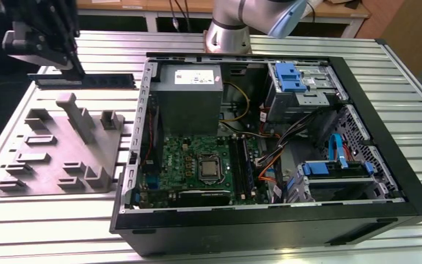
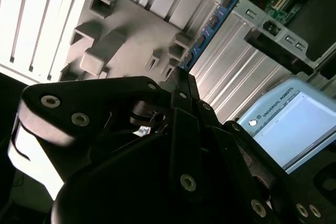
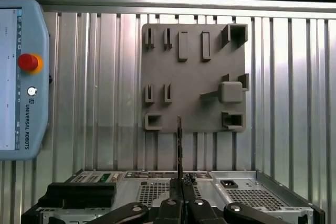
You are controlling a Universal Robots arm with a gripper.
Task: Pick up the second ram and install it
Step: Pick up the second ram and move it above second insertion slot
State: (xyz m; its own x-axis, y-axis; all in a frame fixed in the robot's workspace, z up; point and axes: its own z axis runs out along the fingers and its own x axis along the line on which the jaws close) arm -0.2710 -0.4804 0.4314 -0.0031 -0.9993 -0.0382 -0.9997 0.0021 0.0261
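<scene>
Jaws are clamped on the ram (image 2: 212, 22), so it's hanging over the bench (image 1: 50, 220) right by the grey tray (image 1: 57, 148), outside the open case (image 1: 270, 225).

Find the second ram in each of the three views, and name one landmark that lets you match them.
Exterior view: the second ram, held level, at the exterior view's upper left.
Second wrist view: a blue strip slanting away from the gripper.
First wrist view: edge-on, a thin dark line over the gray fixture plate.
Shared landmark: the gray fixture plate.
</scene>
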